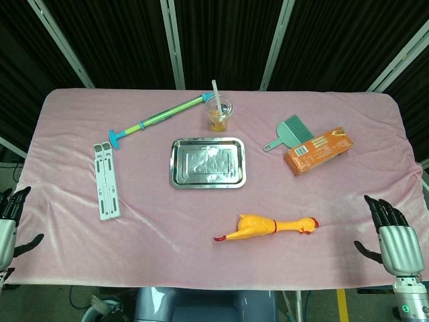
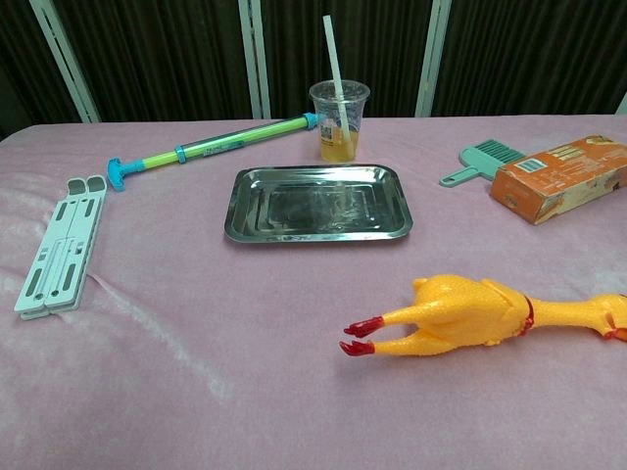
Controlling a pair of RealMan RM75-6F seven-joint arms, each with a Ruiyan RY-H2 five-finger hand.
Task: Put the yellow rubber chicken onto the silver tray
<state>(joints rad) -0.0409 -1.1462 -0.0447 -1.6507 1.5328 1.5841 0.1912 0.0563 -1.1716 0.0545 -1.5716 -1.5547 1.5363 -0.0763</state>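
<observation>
The yellow rubber chicken (image 1: 268, 227) (image 2: 475, 315) lies on its side on the pink cloth, red feet to the left, head to the right. The silver tray (image 1: 207, 163) (image 2: 318, 202) sits empty behind it, near the table's middle. My right hand (image 1: 394, 238) hangs off the table's front right corner, fingers apart and holding nothing, well to the right of the chicken. My left hand (image 1: 10, 218) is at the front left edge, also with fingers spread and nothing in it. Neither hand shows in the chest view.
A plastic cup with a straw (image 1: 219, 113) (image 2: 339, 117) stands just behind the tray. A green-blue rod (image 1: 157, 119) and a white folding stand (image 1: 107, 180) lie to the left. A teal brush (image 1: 288, 132) and orange box (image 1: 318, 150) lie to the right.
</observation>
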